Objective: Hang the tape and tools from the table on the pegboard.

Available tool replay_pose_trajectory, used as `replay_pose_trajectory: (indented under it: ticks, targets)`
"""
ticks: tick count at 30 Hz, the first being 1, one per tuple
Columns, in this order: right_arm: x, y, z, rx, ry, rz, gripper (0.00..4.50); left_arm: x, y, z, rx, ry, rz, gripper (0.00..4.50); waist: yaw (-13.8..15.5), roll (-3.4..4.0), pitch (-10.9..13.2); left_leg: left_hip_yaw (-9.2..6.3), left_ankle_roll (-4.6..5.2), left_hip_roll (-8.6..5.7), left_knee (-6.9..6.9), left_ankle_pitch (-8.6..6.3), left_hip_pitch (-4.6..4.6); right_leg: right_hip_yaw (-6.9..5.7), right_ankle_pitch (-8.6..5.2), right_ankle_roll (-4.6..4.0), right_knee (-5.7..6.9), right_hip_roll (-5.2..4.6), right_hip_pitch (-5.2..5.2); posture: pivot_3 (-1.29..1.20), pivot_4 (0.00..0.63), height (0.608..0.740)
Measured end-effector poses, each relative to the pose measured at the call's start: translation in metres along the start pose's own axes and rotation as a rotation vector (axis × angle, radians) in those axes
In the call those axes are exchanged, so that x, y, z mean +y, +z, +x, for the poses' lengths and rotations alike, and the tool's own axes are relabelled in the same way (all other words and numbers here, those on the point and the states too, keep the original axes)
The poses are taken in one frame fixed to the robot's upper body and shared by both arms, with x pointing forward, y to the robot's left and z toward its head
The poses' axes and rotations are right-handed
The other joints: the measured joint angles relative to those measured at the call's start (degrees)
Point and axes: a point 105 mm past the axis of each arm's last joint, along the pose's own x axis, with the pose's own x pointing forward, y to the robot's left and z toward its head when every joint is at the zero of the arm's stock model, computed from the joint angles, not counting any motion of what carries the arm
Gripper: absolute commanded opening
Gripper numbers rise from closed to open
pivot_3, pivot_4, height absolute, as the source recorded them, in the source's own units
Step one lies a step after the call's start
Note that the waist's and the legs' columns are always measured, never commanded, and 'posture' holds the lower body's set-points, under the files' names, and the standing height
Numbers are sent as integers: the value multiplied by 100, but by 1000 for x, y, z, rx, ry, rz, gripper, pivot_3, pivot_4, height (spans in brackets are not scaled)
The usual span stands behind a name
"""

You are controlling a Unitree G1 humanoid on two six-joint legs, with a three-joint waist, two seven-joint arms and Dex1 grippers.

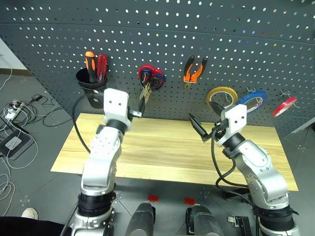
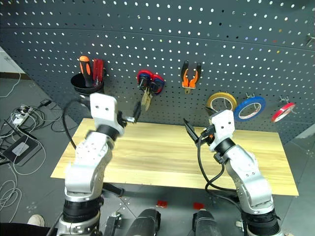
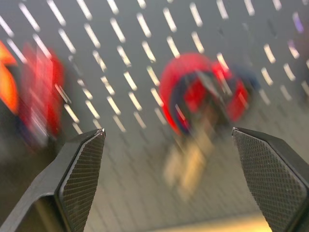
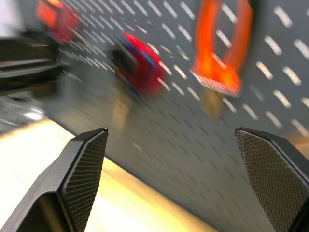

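Both my left gripper and right gripper are spread wide with nothing in them, hovering over the bare table, so I judge the hanging done. Red tape ring sits on a pegboard hook far right, pliers up centre, orange-black screwdriver in the black cup; scissors hang left of centre. Yellow roll, blue roll and red-blue tools crowd the board, nothing blocks me.
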Motion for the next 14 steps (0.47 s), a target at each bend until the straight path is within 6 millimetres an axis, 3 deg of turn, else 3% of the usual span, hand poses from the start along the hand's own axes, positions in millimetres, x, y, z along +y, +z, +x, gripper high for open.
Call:
replay_pose_trajectory:
  ticks: [7, 14]
  targets:
    - [-22, -50, -17, 217, -244, -2, 4500, -2, -73, -14, 241, -4, -59, 4444, 1, 19, -28, 4, 7, -1, -2, -4, 0, 1, 0, 0, -7, -1, 2, 104, 164, 740]
    - [-32, -91, -48, 381, -378, 34, 4500, -8, -105, -24, 307, -50, -96, 4444, -30, 54, -85, 10, 14, 1, -4, -8, 2, 6, 0, 0, -12, -1, 4, 65, 161, 740]
